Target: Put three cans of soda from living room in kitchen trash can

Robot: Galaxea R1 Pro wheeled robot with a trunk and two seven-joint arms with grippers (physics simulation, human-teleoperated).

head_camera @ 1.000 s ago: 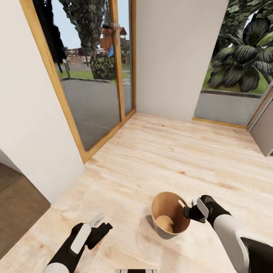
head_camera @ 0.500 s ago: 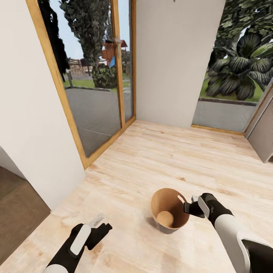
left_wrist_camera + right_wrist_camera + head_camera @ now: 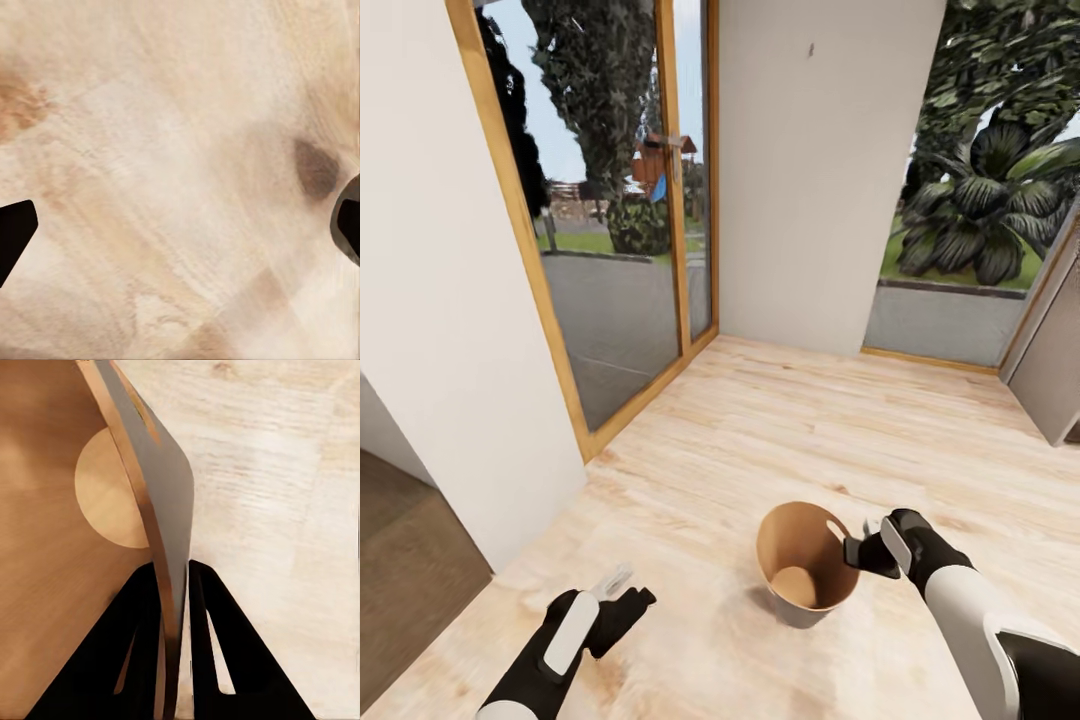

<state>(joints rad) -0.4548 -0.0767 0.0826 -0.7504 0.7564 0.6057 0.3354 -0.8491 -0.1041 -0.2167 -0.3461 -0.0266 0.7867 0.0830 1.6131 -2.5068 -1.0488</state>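
Observation:
The trash can [image 3: 778, 548], grey outside and tan-brown inside, hangs slightly tilted just above the pale wood floor [image 3: 780, 430]. My right gripper [image 3: 857, 549] is shut on its rim on the right side. In the right wrist view the two black fingers [image 3: 142, 615] pinch the thin wall of the trash can [image 3: 161, 487], one inside and one outside, and the round tan bottom is bare. My left gripper [image 3: 622, 592] hovers low over the floor left of the bin, open and empty; its fingertips [image 3: 15, 229] stand far apart. The soda cans are out of view.
A wood-framed glass door [image 3: 610, 250] runs along the left, with a white wall corner [image 3: 450, 350] nearer me and darker floor [image 3: 410, 570] beyond it. A white wall [image 3: 820, 180] stands ahead. A garden opening [image 3: 960, 230] and a grey panel [image 3: 1055, 370] are at the right.
The whole picture has shifted a little, so the camera moved. Both arms and the bin keep their places in front of me; the right gripper still holds the rim.

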